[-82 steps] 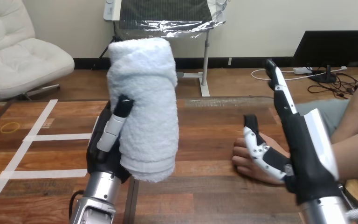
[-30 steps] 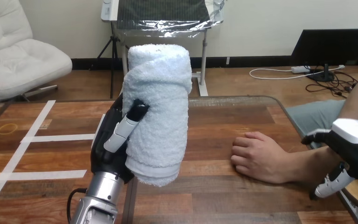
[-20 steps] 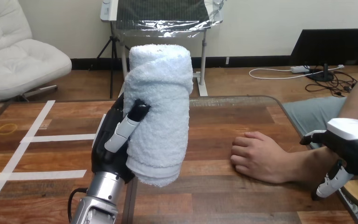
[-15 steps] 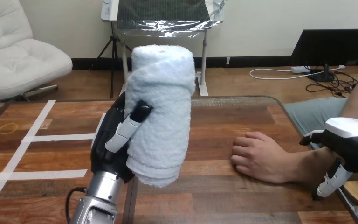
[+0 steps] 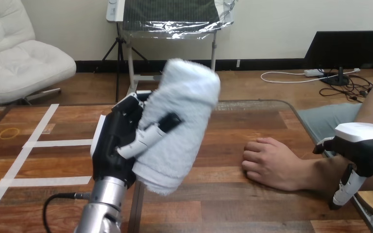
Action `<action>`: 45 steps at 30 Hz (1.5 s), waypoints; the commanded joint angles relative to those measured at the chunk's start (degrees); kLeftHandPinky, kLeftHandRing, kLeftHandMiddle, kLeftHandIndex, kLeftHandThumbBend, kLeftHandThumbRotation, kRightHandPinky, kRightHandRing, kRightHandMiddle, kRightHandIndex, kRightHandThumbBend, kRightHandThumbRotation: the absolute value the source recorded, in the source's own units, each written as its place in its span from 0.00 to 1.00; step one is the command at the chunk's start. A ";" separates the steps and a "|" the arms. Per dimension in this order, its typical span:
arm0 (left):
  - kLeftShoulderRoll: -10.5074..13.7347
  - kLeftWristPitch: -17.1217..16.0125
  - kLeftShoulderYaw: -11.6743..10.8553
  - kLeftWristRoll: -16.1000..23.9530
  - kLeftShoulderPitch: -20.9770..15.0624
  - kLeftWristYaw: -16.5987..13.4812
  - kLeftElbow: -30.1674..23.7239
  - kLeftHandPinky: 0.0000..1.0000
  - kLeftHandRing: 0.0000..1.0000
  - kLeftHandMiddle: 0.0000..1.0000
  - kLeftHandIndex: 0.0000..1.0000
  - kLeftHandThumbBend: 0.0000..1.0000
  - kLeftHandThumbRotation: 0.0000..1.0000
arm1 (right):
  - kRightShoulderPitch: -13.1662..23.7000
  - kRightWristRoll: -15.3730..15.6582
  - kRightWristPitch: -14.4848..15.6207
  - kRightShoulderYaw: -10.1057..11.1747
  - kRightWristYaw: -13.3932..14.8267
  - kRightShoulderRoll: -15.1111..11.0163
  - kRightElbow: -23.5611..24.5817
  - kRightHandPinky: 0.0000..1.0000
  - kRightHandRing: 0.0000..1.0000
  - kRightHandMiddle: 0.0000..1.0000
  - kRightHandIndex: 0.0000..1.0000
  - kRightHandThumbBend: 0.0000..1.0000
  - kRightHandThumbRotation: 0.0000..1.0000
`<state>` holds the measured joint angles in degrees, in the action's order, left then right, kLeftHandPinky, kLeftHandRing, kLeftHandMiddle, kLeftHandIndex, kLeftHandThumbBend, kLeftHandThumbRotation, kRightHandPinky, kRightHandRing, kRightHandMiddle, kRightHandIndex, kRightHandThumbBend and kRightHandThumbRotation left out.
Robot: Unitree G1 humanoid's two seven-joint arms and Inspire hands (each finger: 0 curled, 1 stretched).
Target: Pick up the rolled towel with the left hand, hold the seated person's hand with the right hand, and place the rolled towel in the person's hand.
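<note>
At right edge, right hand (image 5: 364,147) over person's wrist (image 5: 320,175), grasp unclear; left hand (image 5: 119,145) grips rolled towel (image 5: 182,121)

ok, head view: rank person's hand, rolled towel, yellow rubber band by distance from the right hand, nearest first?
1. Person's hand, on the table just left of the right hand.
2. Rolled towel, centre, tilted, in the left hand.
3. Yellow rubber band, table's far left.
</note>
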<state>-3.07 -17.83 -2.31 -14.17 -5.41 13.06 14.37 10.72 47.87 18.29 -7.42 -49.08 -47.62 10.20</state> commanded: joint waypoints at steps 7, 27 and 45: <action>-0.36 -4.52 0.78 6.72 -8.35 -3.41 9.25 0.31 0.34 0.38 0.46 0.84 0.19 | 3.71 2.03 -1.51 -2.29 1.90 -1.03 -3.11 0.90 0.93 0.92 0.88 0.77 0.00; 0.37 -4.94 0.94 11.31 -13.17 -5.69 18.71 0.28 0.33 0.38 0.44 0.85 0.21 | 5.16 4.92 -3.91 -5.07 3.57 -0.89 -6.34 0.90 0.93 0.91 0.87 0.74 0.03; 0.58 -6.00 1.77 13.40 -15.47 -6.47 23.59 0.28 0.32 0.38 0.44 0.85 0.24 | 6.24 6.22 -4.77 -7.06 4.32 -0.06 -9.13 0.90 0.92 0.90 0.86 0.70 0.06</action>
<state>-2.61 -20.83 -0.90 -1.34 -15.11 6.69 38.15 13.95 52.79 13.62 -13.43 -45.37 -47.57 2.15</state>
